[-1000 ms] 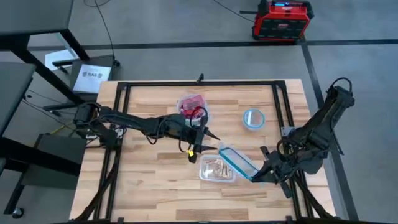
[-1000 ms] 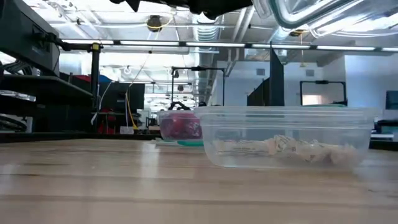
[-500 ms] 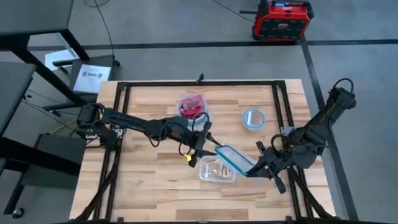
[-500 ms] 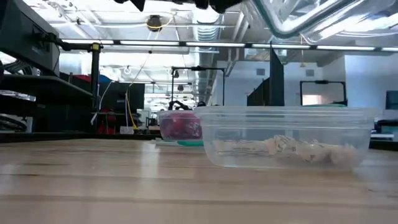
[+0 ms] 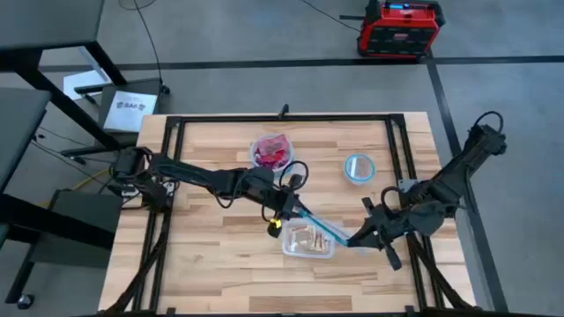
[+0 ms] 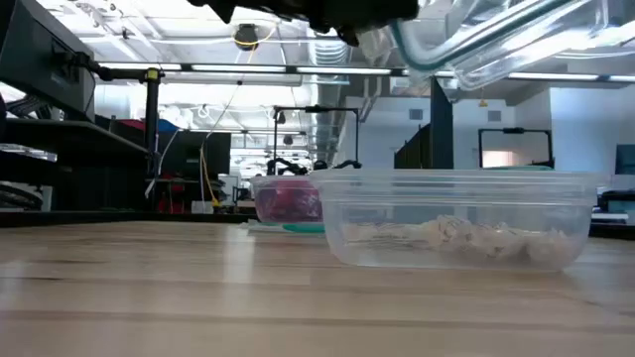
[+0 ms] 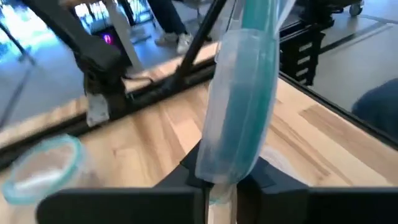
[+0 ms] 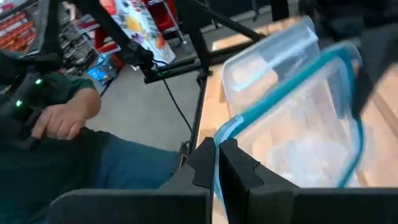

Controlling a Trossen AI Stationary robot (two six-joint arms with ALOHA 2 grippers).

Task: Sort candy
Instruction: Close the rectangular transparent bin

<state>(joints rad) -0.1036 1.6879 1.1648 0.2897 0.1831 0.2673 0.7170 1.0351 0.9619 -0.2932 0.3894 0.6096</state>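
The candy was already divided between containers. A heap of red sweets (image 5: 271,151) filled a round bowl (image 5: 284,141) toward the far middle of the counter (image 5: 211,255), and pale, whitish-wrapped sweets (image 5: 304,236) lay along the floor of the clear rectangular tub (image 5: 307,251) nearer the front; the low view showed them as a thin layer behind the tub's wall (image 6: 337,228). A second round bowl with a bluish rim (image 5: 359,166) stood well apart to the right; whether it held anything could not be told.

Above the tub hung its teal-rimmed lid (image 5: 328,231), tilted and held at both ends. The right end effector (image 5: 355,239) was clamped on the lid's edge, its fingers (image 8: 202,163) pinching the rim in the right wrist view. The left end effector (image 5: 291,209) was likewise closed on the opposite edge, the lid standing edge-on between its fingers (image 7: 252,175) in the left wrist view.

The sorting itself looked finished, judging by the separated colours; the step in hand seemed to be capping the tub. The next move would call for levelling the lid, squaring its corners over the tub's rim, lowering both ends together, and pressing down before either grip was loosened.

A person's sleeve and hand (image 8: 59,121) showed beyond the counter.
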